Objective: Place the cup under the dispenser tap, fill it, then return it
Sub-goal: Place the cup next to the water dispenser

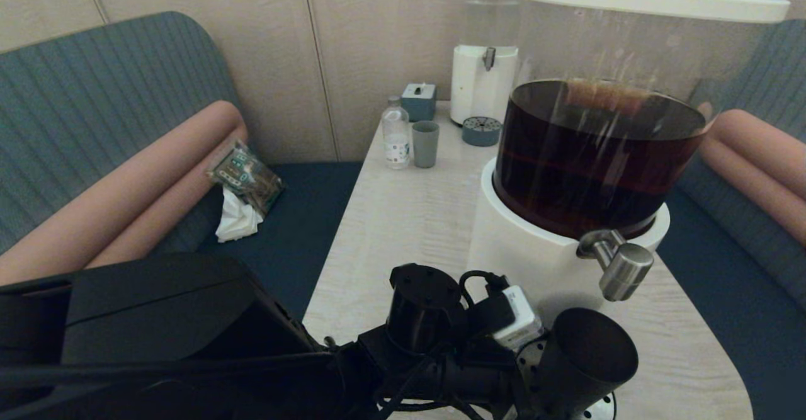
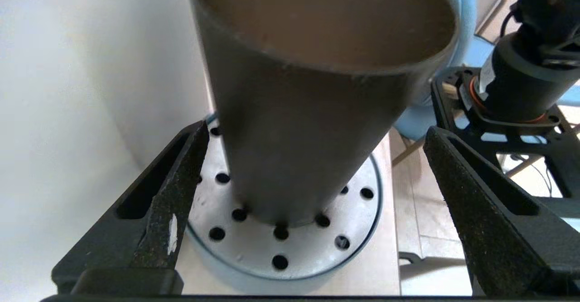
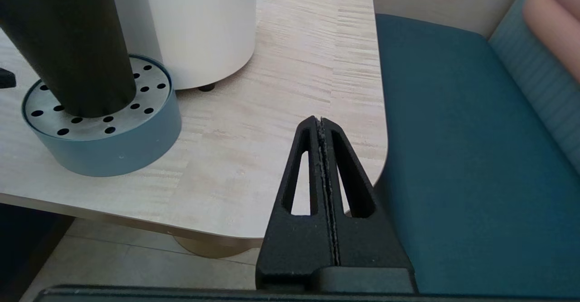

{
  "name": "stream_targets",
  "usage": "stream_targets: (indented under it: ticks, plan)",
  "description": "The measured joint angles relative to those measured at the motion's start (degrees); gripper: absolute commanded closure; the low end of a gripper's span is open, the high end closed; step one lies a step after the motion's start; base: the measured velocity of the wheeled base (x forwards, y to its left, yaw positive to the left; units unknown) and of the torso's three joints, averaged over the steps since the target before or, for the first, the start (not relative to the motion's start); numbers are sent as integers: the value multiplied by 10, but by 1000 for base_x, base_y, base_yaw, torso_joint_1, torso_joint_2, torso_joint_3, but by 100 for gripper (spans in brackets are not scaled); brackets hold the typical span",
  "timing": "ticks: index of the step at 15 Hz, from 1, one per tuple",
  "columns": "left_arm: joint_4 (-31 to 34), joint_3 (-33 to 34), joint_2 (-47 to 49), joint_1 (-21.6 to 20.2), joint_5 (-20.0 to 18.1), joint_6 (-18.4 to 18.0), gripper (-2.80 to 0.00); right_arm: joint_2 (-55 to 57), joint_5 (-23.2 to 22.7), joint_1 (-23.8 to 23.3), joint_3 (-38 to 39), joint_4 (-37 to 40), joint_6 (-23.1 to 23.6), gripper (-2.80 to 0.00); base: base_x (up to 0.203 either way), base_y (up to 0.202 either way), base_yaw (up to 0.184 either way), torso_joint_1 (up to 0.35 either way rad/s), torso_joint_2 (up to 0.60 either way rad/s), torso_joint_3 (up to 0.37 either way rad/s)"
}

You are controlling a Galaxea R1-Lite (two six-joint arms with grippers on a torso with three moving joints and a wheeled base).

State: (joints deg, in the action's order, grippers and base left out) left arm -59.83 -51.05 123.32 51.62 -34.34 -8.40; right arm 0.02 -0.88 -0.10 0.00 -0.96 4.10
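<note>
Left gripper (image 2: 299,193) spread wide, one finger (image 2: 167,202) either side of the cup (image 2: 294,125), neither touching its wall: either just released or not yet closed, cannot be told which. Cup upright on the perforated drip tray (image 2: 253,247), just in front of the white base (image 1: 522,244) of the large dispenser; placement there presumably meant to catch the pour and any spill. In the head view, cup (image 1: 585,357) below the dispenser tap (image 1: 620,269), rim seemingly a little to the left of the spout; true alignment not judgeable from this angle. Inside of cup shows brown drink; judged already filled. Tank (image 1: 598,149) above the tap roughly half full of dark brown liquid. Right gripper (image 3: 324,125) pressed together, holding nothing, hanging off the table edge (image 3: 317,229) to the right of the tray (image 3: 104,148), well apart from the cup; apparently parked clear of the working arm.
</note>
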Motion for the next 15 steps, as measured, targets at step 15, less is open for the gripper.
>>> stream_targets:
  ticks: [15]
  plan:
    - [-2, -37, 31, 21, 3, 10, -280, 0, 0, 0, 0, 1, 0, 0, 0, 0, 0, 0, 0, 0]
